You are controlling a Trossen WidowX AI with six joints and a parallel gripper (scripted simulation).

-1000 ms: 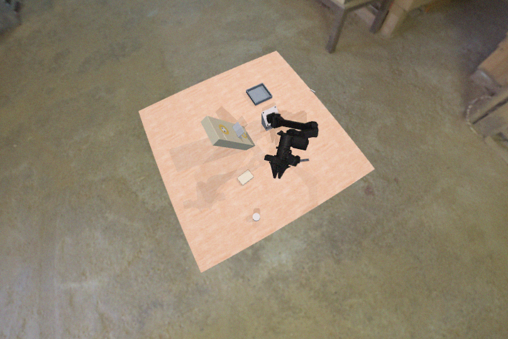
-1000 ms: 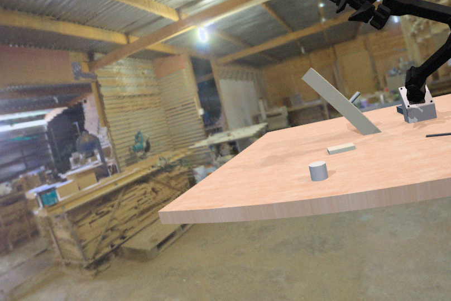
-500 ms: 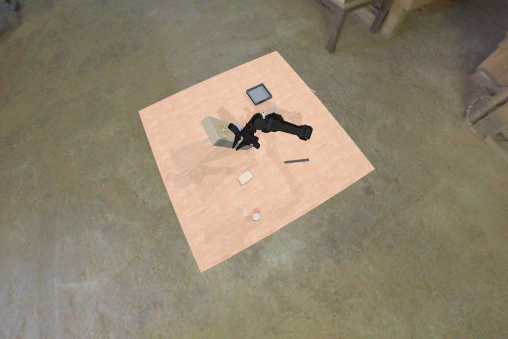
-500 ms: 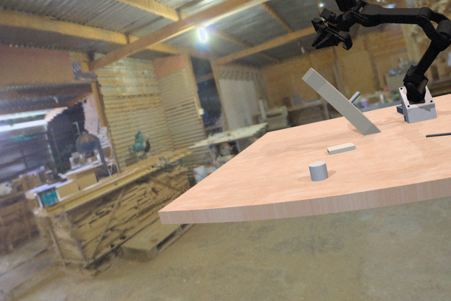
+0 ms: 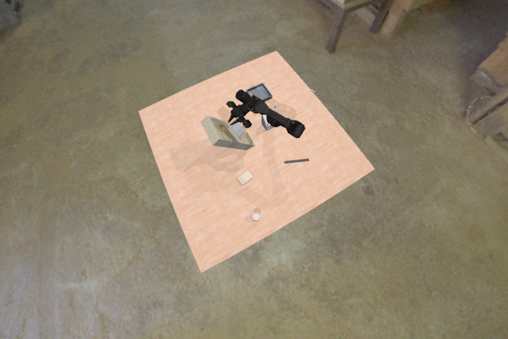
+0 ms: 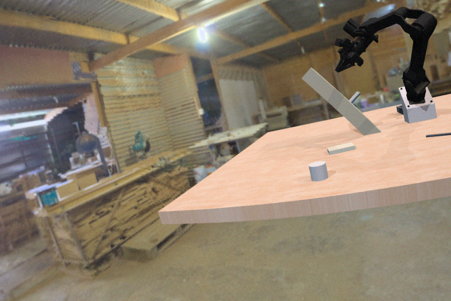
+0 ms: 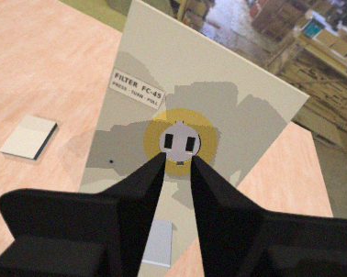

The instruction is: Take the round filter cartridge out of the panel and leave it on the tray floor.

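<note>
The round grey filter cartridge (image 7: 179, 149) (image 5: 223, 129) sits in the tilted service panel (image 7: 173, 50) (image 5: 232, 144) (image 6: 337, 103), inside a yellow ring. Its two dark slots face the wrist camera, side by side. My gripper (image 7: 178, 160) (image 5: 229, 122) (image 6: 337, 71) is empty, its fingers partly open with a narrow gap. In the wrist view the fingertips overlap the cartridge's lower edge; in the exterior view they hang clear in front of the panel's upper part. The tray (image 5: 259, 91) lies at the back beside my base, partly behind the arm, and holds nothing that I can see.
A pale grey-blue plate (image 5: 239, 129) (image 7: 160, 243) stands out from the panel's lower part. A cream block (image 5: 245, 177) (image 6: 341, 148) (image 7: 29, 138), a grey cylinder (image 5: 256, 216) (image 6: 318, 171) and a dark bar (image 5: 296, 160) (image 6: 438, 134) are on the table.
</note>
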